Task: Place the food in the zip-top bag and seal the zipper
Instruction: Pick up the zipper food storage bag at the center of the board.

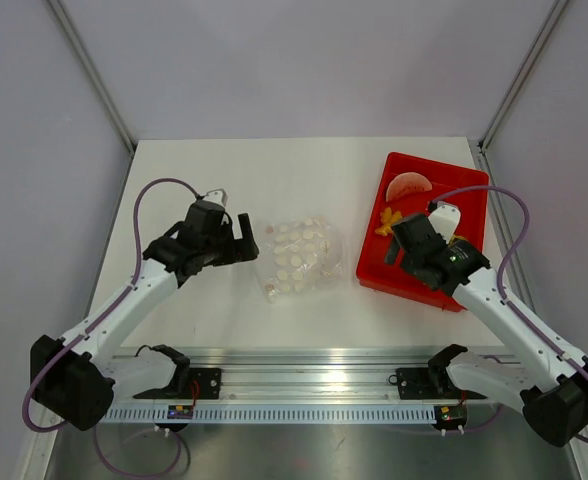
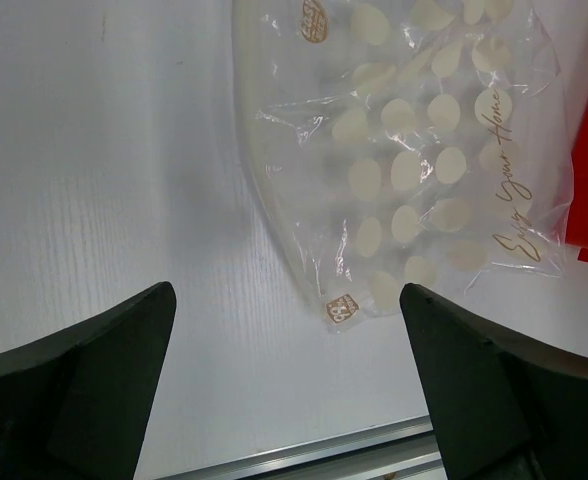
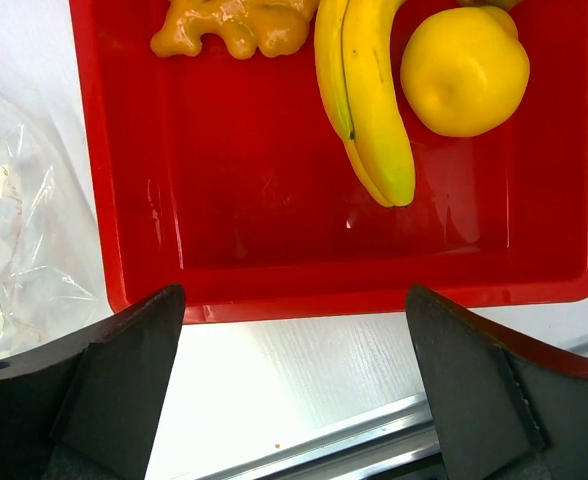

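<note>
The zip-top bag [image 1: 299, 257] lies flat at the middle of the table [image 1: 224, 170], empty, its spotted face up. From above its outline is close to square and slightly skewed, so no long axis stands out. The zipper and the way the mouth faces cannot be made out. In the left wrist view, gold script [image 2: 509, 190] along the bag's 3 o'clock edge reads "Enjoy Your Home". Two small gold badges [image 2: 341, 308] sit on the opposite edge, their print too small to read.

The food is all in the red tray [image 1: 374, 272], just beside the bag at its 3 o'clock. The watermelon slice [image 1: 408, 185] lies at the tray's 12 o'clock end. In the right wrist view the banana [image 3: 369, 100] curves from 12 o'clock down toward 5 o'clock. The yellow lump [image 3: 464, 70] is just beside the banana at 3 o'clock, and an orange knobbly piece [image 3: 234, 25] lies at its 9 o'clock.

The left gripper [image 1: 246, 238] hovers at the bag's 9 o'clock, jaws spread wide and holding nothing. The right gripper [image 1: 394, 243] hangs over the tray's 7 o'clock part, jaws equally wide, also holding nothing.
</note>
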You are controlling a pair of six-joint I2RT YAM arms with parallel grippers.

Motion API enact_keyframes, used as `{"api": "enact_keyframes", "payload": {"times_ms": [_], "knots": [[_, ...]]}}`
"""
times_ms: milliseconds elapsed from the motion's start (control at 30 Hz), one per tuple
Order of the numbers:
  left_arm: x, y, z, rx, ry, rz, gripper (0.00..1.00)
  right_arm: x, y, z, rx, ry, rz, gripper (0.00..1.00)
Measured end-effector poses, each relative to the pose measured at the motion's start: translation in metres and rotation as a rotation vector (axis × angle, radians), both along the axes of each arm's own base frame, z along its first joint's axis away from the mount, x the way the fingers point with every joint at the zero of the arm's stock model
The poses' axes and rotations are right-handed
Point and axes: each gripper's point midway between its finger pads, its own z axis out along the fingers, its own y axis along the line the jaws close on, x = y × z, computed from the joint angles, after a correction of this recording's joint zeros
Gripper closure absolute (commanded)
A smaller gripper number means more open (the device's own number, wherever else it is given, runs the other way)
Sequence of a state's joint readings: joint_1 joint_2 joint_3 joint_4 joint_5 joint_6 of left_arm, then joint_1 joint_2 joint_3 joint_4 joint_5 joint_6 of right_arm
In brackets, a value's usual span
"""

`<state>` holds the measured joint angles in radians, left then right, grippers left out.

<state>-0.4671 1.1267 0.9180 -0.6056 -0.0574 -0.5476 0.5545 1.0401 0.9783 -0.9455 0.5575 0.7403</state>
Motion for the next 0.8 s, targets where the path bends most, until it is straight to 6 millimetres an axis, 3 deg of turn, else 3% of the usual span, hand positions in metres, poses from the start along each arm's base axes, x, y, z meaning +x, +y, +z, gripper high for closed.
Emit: {"api": "enact_keyframes", "payload": {"times_ms": [200,367,467,600,700,800], "knots": [[-0.001,0.004,-0.006,0.010,0.010,0.003,0.01,0.004,0.009,-0.005,0.007,0.019,0.045,0.01],[0.007,0.022,-0.007,0.019,0.009,0.048,0.01,0.013,0.039,0.008,0.022,-0.016,0.181,0.01],[0.011,0.045,-0.014,0.010,0.029,0.116,0.01,0.024,0.085,0.028,-0.032,-0.042,0.305,0.00],[0.009,0.076,-0.030,-0.033,0.091,0.223,0.01,0.046,0.180,0.042,-0.123,-0.084,0.463,0.01],[0.004,0.095,-0.038,-0.048,0.133,0.294,0.01,0.040,0.247,0.019,-0.199,-0.059,0.591,0.00],[-0.002,0.106,-0.036,-0.052,0.142,0.337,0.01,0.030,0.294,-0.014,-0.240,-0.011,0.694,0.01]]}}
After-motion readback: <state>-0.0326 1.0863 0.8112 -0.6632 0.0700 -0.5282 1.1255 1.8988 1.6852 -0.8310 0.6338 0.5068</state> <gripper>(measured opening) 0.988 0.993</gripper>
